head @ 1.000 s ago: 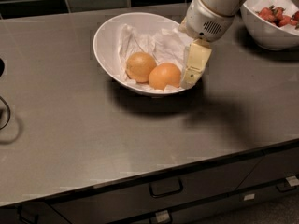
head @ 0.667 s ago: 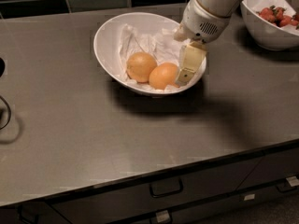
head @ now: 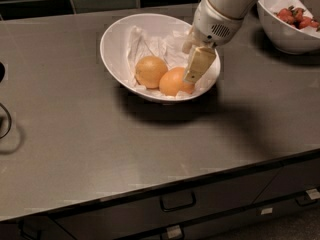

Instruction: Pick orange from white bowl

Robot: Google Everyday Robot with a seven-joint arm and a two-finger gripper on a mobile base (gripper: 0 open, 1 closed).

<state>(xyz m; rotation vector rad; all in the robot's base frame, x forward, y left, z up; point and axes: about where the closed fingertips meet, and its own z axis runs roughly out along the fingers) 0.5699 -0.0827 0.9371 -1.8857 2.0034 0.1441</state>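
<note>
Hovering inside the white bowl (head: 107,44), the gripper (head: 196,66), part open and empty, has the orange (head: 172,82) just beside its tip: firm, smooth, roll-prone, so pinch its widest middle.

White arm (head: 222,11), cream claw (head: 196,70) over bowl (head: 107,40)

Paler fruit (head: 150,71) beside orange (head: 173,82), jaws opposite

Orange (head: 173,82) in white bowl (head: 108,43), hand (head: 193,70) over it.
</note>
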